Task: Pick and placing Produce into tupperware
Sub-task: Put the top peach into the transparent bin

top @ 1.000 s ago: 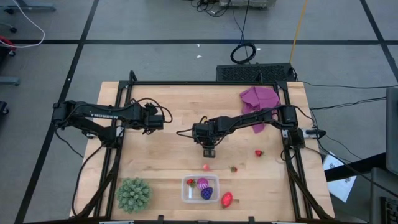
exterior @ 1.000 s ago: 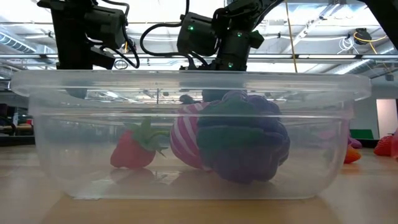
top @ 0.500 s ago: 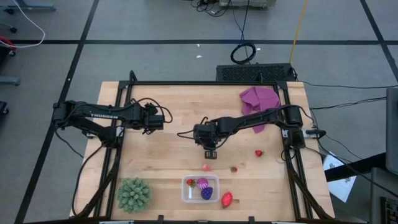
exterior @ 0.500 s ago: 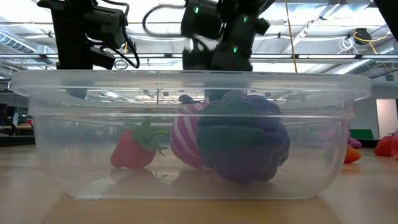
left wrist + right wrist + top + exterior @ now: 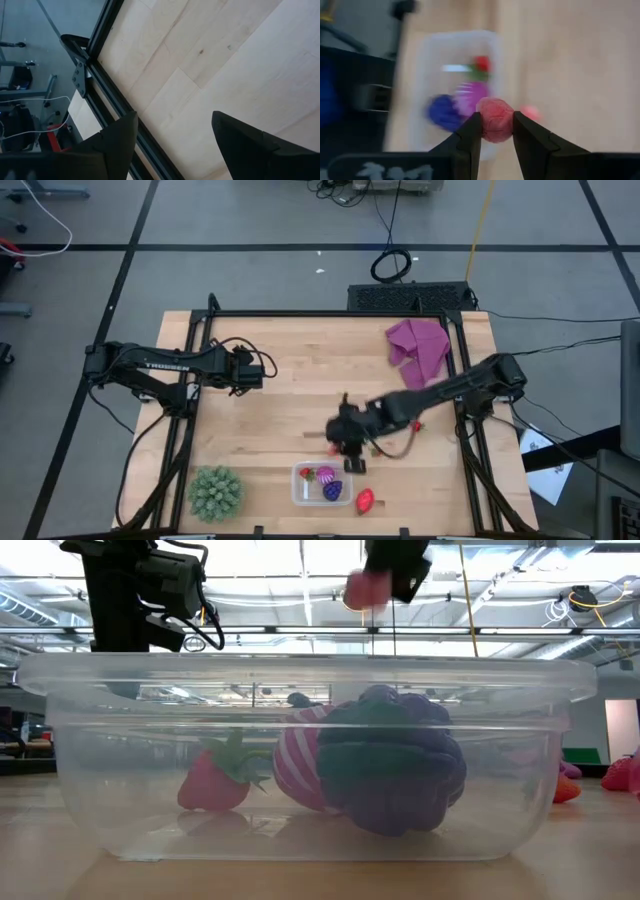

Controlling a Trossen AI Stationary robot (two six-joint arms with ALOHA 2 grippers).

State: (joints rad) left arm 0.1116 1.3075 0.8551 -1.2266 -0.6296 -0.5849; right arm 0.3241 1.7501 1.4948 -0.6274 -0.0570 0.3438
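A wooden worktop [image 5: 290, 370] seen from above, with two dark robot arms reaching over it. The right arm stretches from its base at the worktop's right edge, long and low, slanting toward the near edge, blurred by motion. Its right pincer [image 5: 496, 131] is pinching a small pink-red piece [image 5: 495, 119] of toy produce between its two fingers [image 5: 468, 137]; from table height the piece [image 5: 361, 588] shows high in the air above the box rim. In the overhead view this pincer [image 5: 349, 445] hangs just above and beside the far edge of the tupperware [image 5: 300, 494], a small clear box near the worktop's front edge.

Inside the box, just below the pincer, lie a red strawberry [image 5: 212, 780], a magenta ball [image 5: 298, 770] and a dark purple grape bunch [image 5: 395, 775], touching one another. A red strawberry piece [image 5: 365, 500] rests on the wood just beside the box, on the right arm's side. A larger spiky green ball [image 5: 214, 493] sits well away from the pincer, on the box's other side. A purple cloth [image 5: 418, 348] lies at the far right corner.

The left arm lies stretched level over the worktop's left part, waiting. Its left pincer [image 5: 172, 137] is spread, with only bare wood and part of the black frame between its fingers.
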